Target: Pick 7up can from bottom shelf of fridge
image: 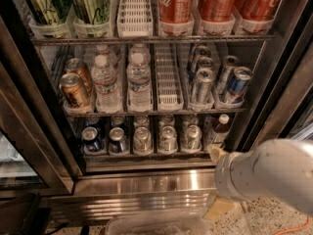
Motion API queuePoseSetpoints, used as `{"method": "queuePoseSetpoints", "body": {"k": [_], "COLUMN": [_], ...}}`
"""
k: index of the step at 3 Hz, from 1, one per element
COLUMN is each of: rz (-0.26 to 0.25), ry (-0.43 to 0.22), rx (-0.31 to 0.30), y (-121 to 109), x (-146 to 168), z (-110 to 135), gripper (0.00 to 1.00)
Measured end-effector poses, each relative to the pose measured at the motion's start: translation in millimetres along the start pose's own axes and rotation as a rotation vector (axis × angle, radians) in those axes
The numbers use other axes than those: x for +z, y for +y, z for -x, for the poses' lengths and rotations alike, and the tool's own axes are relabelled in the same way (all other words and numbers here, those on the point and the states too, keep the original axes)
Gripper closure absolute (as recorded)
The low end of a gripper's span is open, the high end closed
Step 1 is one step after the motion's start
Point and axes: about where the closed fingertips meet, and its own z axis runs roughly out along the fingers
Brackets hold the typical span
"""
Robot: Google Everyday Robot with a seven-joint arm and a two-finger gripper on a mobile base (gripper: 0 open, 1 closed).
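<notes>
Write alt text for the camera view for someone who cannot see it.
The robot's pincer hangs low at the right, outside the fridge, near its bottom shelf, which holds two dark blue cans, three pale silver-topped cans and a small bottle. Higher racks hold water bottles and taller cans.

Read Coca-Cola on red cans (174, 1) at the top of the fridge (146, 185); saw gripper (216, 180) by its lower right.

floor (268, 218): pale speckled stone look, dark flecks, only shows bottom right
cable (295, 227): orange, lying on the floor in the far right corner
tub (156, 225): clear plastic, at the bottom edge
glass panel (10, 163): far left, brightish behind it
gripper (218, 181): low right, above the floor
</notes>
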Motion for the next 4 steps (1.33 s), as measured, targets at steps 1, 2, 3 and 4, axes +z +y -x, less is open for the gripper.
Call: {"method": "queuePoseSetpoints", "body": {"k": [1, 2, 3, 4], "rz": [-0.035, -0.059, -0.065, -0.069], "ry": [-0.075, -0.139, -0.148, -0.196], "rx": [0.023, 0.01, 0.007, 0.035], "y": [13, 15, 16, 34], "x": [36, 65, 65, 94], "z": [8, 16, 18, 18], "gripper": [0.0, 0.0, 0.0, 0.0]}}
